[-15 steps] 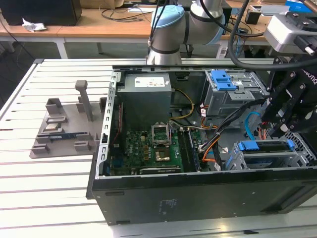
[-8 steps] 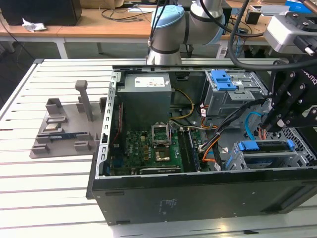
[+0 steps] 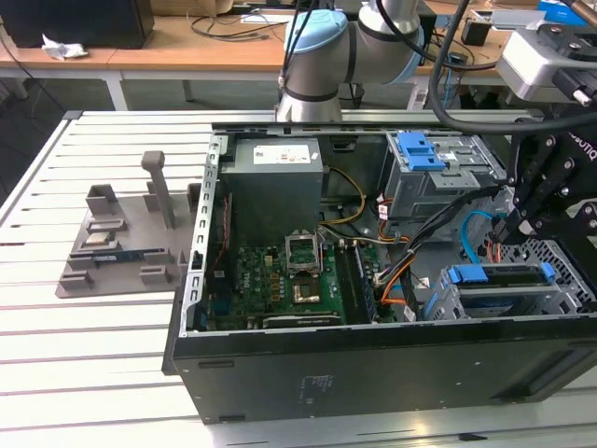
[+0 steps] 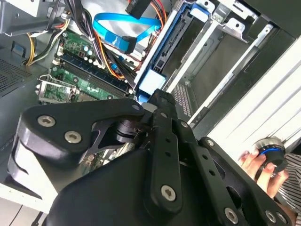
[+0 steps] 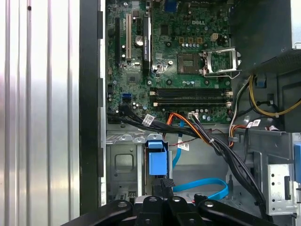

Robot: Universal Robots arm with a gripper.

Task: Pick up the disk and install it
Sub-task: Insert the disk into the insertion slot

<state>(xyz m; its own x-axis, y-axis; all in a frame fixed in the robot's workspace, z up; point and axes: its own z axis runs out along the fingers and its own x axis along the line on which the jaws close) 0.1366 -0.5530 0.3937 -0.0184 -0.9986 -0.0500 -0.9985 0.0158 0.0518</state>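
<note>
The disk (image 3: 478, 275), framed by its blue carrier, sits in the grey drive cage (image 3: 446, 303) at the near corner of the open computer case, on the exterior view's right. In the first wrist view the blue end of the disk (image 5: 157, 162) stands up out of the cage slot. My black gripper (image 3: 511, 229) hangs just above it. Its fingers are drawn together, and the gripper (image 5: 165, 184) is clear of the edge of the carrier. In the second wrist view the gripper (image 4: 157, 96) ends near the disk (image 4: 151, 87). The fingers do not pinch the carrier.
A blue data cable (image 5: 202, 186) and a black-and-orange wire bundle (image 5: 197, 132) run close beside the cage. A second cage with a blue latch (image 3: 420, 149), the power-supply box (image 3: 275, 177) and the motherboard (image 3: 280, 280) fill the case. A grey fixture (image 3: 121, 243) lies on the slatted table. A person's hand (image 4: 254, 162) holds a round device beyond the case.
</note>
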